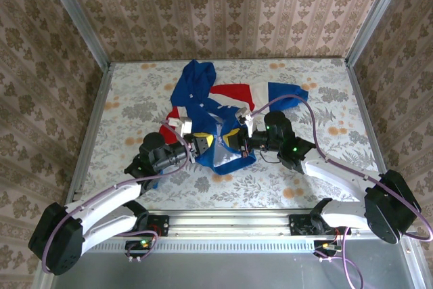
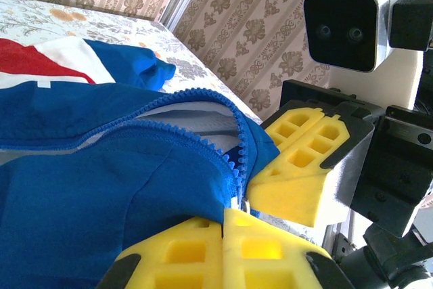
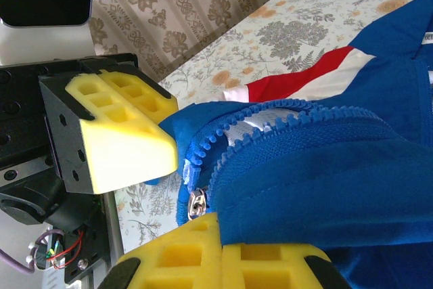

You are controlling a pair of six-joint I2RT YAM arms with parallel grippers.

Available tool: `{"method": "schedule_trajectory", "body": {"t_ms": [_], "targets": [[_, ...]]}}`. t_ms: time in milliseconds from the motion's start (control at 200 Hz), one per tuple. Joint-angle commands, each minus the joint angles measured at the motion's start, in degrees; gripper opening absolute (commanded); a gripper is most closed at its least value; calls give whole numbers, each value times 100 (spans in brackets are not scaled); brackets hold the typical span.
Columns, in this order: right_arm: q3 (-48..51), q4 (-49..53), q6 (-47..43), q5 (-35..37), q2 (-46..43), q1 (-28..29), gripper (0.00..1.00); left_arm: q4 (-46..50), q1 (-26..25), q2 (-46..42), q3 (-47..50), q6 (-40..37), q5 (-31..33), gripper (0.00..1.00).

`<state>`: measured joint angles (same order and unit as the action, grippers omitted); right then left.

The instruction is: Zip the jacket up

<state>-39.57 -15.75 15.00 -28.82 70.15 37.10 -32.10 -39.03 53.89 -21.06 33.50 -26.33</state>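
The blue jacket lies crumpled mid-table, its red-and-white band spread to the right and its front unzipped. My left gripper and right gripper face each other at its near hem. In the left wrist view the left gripper is shut on the blue fabric at the foot of the open zipper teeth. In the right wrist view the right gripper is shut on the other hem edge, just beside the silver zipper slider.
The table has a floral cover and is boxed in by patterned walls with metal posts at the back corners. Purple cables loop over the right arm. Each wrist view has the opposite arm's yellow fingers close by.
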Motion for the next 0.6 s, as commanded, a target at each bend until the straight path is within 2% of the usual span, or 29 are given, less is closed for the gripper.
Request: {"method": "schedule_trajectory", "body": {"t_ms": [0,595], "targets": [[37,-240,-15,-26,-4,-19,0,-165,-44,-124,41,83,57,0],[-7,-263,-10,-13,69,-20,0,-218,-86,-1,66,166,-1,0]]}}
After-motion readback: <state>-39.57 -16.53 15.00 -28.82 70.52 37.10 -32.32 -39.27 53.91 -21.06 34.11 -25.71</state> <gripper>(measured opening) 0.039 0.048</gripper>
